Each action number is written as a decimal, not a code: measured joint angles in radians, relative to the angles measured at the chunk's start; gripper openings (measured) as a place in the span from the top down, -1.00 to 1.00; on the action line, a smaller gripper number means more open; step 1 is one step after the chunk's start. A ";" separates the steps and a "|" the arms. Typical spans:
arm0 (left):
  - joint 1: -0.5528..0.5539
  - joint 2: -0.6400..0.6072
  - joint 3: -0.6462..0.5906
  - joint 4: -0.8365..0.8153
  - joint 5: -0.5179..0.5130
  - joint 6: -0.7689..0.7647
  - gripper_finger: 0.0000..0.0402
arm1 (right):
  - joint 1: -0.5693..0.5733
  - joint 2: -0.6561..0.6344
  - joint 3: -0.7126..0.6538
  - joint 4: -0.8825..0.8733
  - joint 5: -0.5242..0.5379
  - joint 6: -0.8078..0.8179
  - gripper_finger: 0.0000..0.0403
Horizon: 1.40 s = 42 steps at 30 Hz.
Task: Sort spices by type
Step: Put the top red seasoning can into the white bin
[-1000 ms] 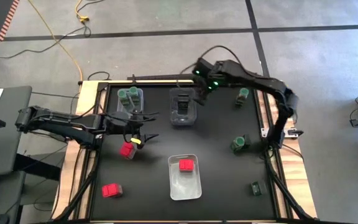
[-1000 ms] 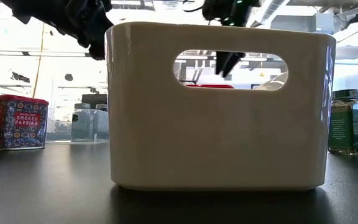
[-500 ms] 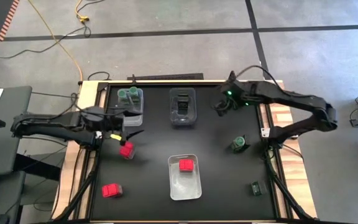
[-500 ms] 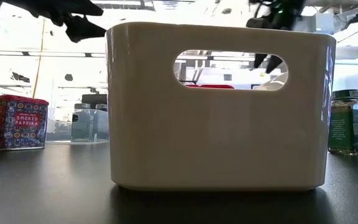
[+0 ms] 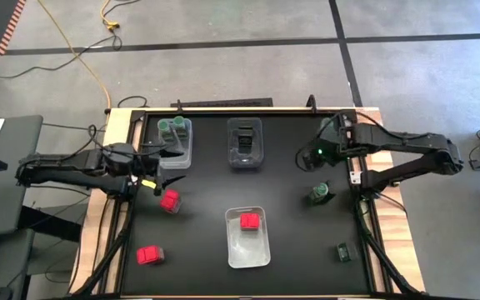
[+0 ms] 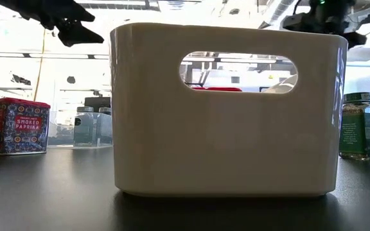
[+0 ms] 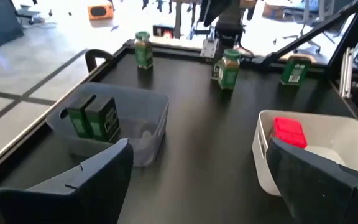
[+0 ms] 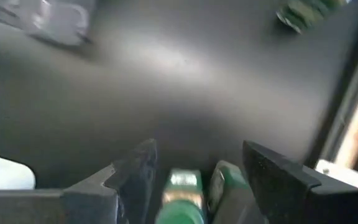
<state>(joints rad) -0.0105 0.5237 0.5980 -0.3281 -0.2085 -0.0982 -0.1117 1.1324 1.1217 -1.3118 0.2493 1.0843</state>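
The black table (image 5: 290,225) carries two clear bins and a white one. The front bin (image 5: 247,242) holds one red packet (image 5: 249,221); the far middle bin (image 5: 245,143) holds dark boxes (image 7: 94,118); the far-left bin (image 5: 174,140) holds green-lidded jars (image 5: 172,127). Two more red packets (image 5: 170,201) lie loose at the left, and two jars (image 5: 321,193) and two dark boxes (image 5: 342,251) on the right. The left gripper (image 5: 167,166) hovers spread wide and empty beside the far-left bin. The right gripper (image 5: 310,158) hangs above a right-hand jar, fingers apart, grasping nothing.

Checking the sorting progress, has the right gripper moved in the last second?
Yes. The right gripper swung from the middle bin toward the table's right edge.
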 joint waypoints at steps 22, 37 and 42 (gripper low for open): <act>0.000 0.001 0.000 -0.001 0.001 -0.125 -0.75 | 0.252 -0.002 0.000 -0.047 0.000 0.164 -0.32; -0.066 0.155 0.050 -0.008 -0.128 -0.430 -0.75 | 0.252 -0.002 0.000 -0.043 0.004 0.070 -0.32; -0.105 0.311 0.182 -0.155 -0.264 -0.602 -0.74 | 0.252 -0.002 0.000 -0.039 0.011 0.023 -0.32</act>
<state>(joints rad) -0.1152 0.8345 0.7796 -0.4835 -0.4726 -0.6999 0.1402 1.1309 1.1221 -1.3513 0.2607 1.1071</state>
